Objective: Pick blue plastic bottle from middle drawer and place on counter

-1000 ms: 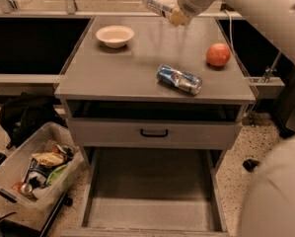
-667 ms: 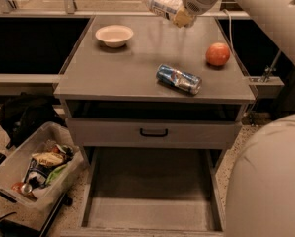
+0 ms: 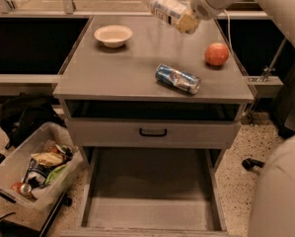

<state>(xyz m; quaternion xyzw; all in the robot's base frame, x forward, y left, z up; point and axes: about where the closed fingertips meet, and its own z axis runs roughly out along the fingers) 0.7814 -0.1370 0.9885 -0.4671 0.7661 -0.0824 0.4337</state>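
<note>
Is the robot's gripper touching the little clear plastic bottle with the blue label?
Touching. The camera view shows the gripper clamped on one end of the clear blue-labelled plastic bottle, holding it tilted above the flat grey counter.

The gripper (image 3: 187, 22) holds the blue plastic bottle (image 3: 165, 7) above the smooth matte metal counter (image 3: 132, 68)
</note>
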